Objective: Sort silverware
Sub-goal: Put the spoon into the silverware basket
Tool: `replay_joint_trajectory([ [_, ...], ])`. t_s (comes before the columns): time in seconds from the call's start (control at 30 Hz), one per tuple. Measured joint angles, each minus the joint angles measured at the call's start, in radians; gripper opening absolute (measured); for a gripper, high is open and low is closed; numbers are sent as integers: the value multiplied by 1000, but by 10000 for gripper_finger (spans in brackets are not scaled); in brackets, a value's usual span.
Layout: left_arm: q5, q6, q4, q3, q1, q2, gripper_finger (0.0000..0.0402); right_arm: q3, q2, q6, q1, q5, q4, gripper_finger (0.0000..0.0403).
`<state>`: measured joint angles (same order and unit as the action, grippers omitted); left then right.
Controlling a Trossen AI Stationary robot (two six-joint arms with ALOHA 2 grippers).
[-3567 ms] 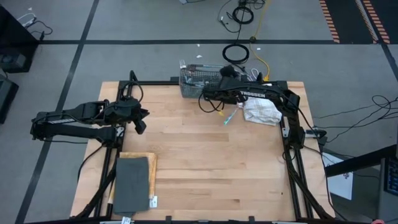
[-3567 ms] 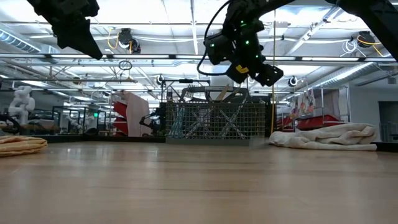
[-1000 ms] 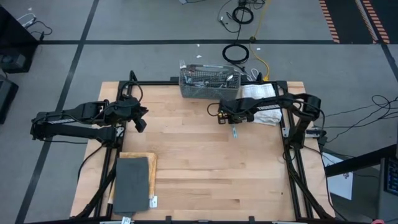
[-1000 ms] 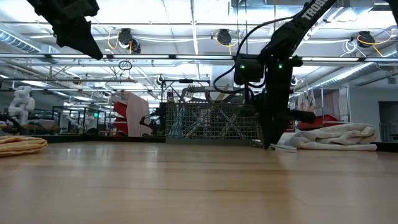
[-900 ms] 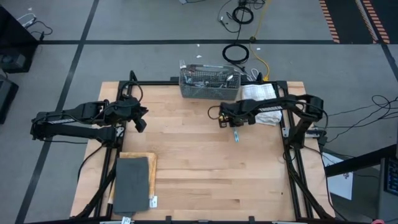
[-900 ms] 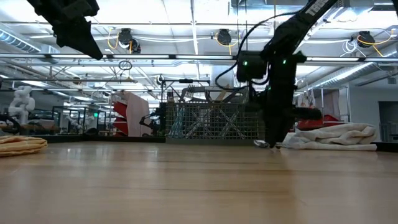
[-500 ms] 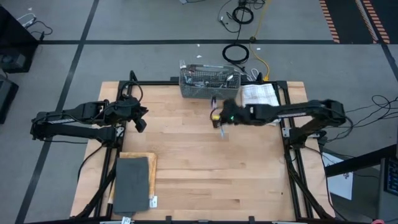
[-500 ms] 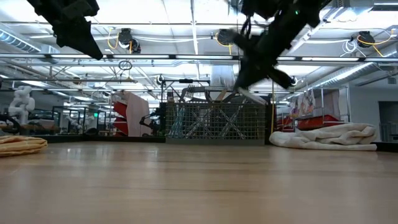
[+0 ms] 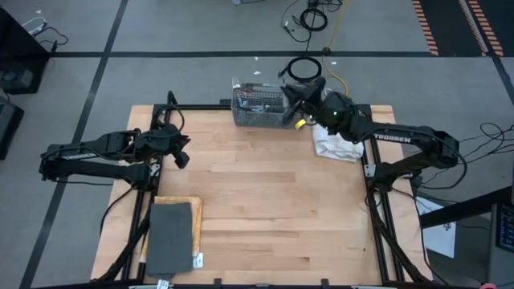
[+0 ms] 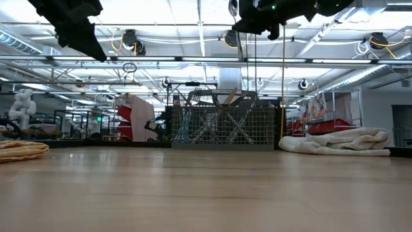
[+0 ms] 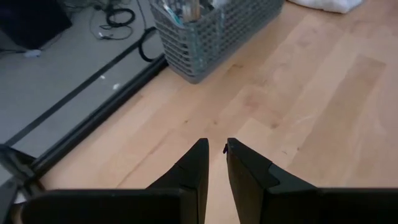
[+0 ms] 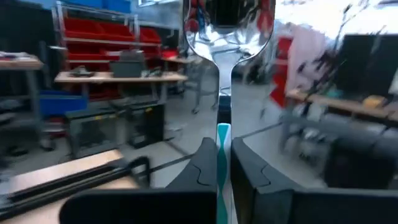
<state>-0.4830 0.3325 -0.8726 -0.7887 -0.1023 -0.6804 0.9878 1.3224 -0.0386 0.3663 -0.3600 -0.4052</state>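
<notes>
Spoon clamped, raised over caddy

Right gripper (image 12: 219, 163) clamps a spoon (image 12: 225, 37) by its handle, bowl pointing away, above the grey mesh caddy (image 9: 261, 106) at the table's 12 o'clock edge. The wrist view shows the spoon. Left gripper (image 11: 212, 163), nearly closed, waits at 9 o'clock

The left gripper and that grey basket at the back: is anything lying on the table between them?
No. In the high view only bare wood lies between the left gripper and the basket; the left wrist view agrees.
</notes>
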Motion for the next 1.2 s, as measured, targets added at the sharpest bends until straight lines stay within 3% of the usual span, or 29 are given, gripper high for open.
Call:
replay_joint_trajectory([
  [0.17,-38,0,3,12,0,0,63,-86,-1,-64,85,107,-204,0],
  [0.33,-42,0,14,47,0,0,63,-292,11,63,174,130,-523,0],
  [0.43,-45,0,44,87,0,0,63,-366,31,104,207,126,-601,0],
  [0.77,-45,0,137,174,0,2,63,-408,310,295,279,157,-957,0],
  [0.97,-45,0,134,174,0,1,63,-408,427,370,287,149,-1026,0],
  [1.2,-45,-7,134,174,0,1,63,-407,439,373,277,123,-918,9],
])
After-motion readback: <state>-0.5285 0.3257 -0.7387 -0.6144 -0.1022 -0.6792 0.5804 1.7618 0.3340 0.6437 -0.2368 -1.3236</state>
